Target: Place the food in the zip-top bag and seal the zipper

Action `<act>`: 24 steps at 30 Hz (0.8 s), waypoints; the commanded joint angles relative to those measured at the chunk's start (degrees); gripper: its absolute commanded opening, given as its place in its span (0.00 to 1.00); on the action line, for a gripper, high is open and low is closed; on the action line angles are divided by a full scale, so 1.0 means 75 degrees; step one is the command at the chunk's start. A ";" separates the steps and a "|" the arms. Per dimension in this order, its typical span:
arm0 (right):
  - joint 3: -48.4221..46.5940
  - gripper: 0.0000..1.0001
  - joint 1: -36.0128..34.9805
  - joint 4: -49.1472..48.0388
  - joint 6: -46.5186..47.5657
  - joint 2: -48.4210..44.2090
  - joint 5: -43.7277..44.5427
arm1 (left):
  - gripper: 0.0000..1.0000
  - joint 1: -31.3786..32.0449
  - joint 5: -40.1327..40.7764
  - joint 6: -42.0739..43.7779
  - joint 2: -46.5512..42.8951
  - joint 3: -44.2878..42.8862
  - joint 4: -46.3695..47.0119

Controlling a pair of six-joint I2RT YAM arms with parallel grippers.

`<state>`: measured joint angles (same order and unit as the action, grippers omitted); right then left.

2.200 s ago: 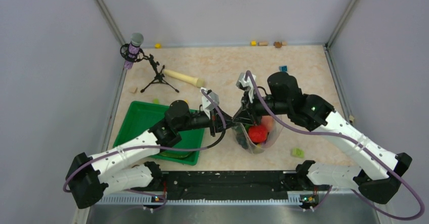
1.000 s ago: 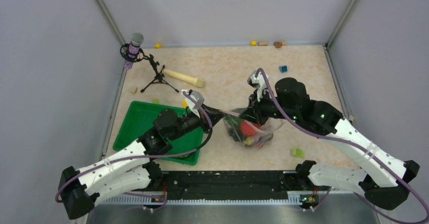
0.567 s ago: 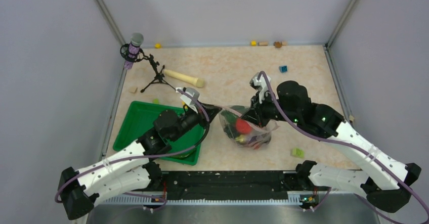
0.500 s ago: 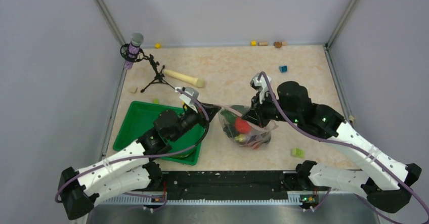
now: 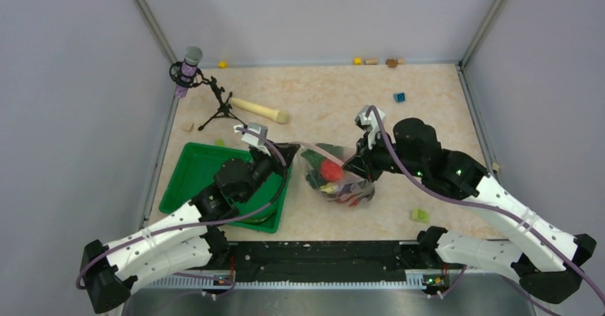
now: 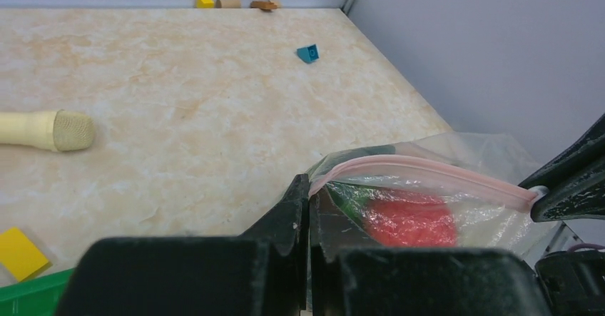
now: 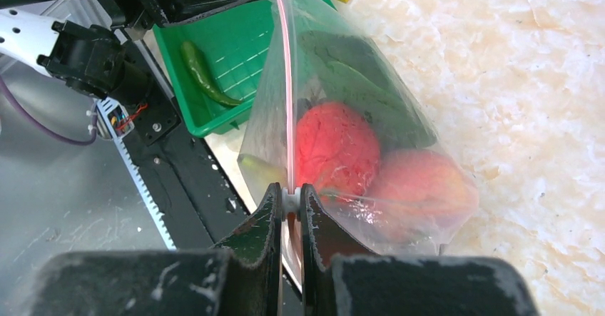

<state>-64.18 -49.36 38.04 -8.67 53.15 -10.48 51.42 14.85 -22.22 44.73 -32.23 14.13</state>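
The left arm and the bag strung between the two grippers have shifted left since the earlier frames, so the bag now hangs just beside the green tray point(image 5: 187, 180) rather than well right of it. At far left a microphone stand point(image 5: 217, 109) is on the tabletop point(image 5: 321, 95), with the beige microphone lying next to it. In the tray lies a green pepper point(image 7: 203, 73), outside the bag. The left gripper point(image 6: 308, 187) has its jaws closed on the left end of the zipper point(image 6: 428, 170), the pale pink strip pulled into a taut line across the mouth of the zip-top bag point(image 5: 335, 184). Through the clear plastic a red strawberry point(image 7: 335, 148), a red-yellow peach point(image 7: 421, 180) and dark green bok choy point(image 7: 357, 80) show, packed together in the lower part of the bag. The right gripper point(image 7: 289, 195) pinches the zipper's slider, jaws nearly touching around it. Whether the strip is pressed shut along its length cannot be told. Farther right, a green block point(image 5: 419, 215) and a blue block point(image 5: 399, 97) sit well apart from the bag.
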 commanded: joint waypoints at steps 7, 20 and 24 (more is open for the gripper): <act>0.0078 0.00 0.0001 0.0458 0.0054 -0.0412 0.0162 | 0.00 -0.0176 0.2155 -0.0018 -0.0289 0.0114 -0.0041; 0.0152 0.00 0.0005 0.0453 0.0023 -0.0455 0.0394 | 0.00 -0.0183 0.2778 -0.0117 -0.0477 0.0216 -0.0274; 0.0174 0.00 0.0005 0.0459 0.0006 -0.0484 0.0454 | 0.00 -0.0186 0.2929 -0.0227 -0.0530 0.0194 -0.0423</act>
<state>-63.02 -49.36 37.60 -8.64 52.14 -8.43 51.44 24.99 -24.40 42.48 -31.27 11.75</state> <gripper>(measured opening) 0.048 0.011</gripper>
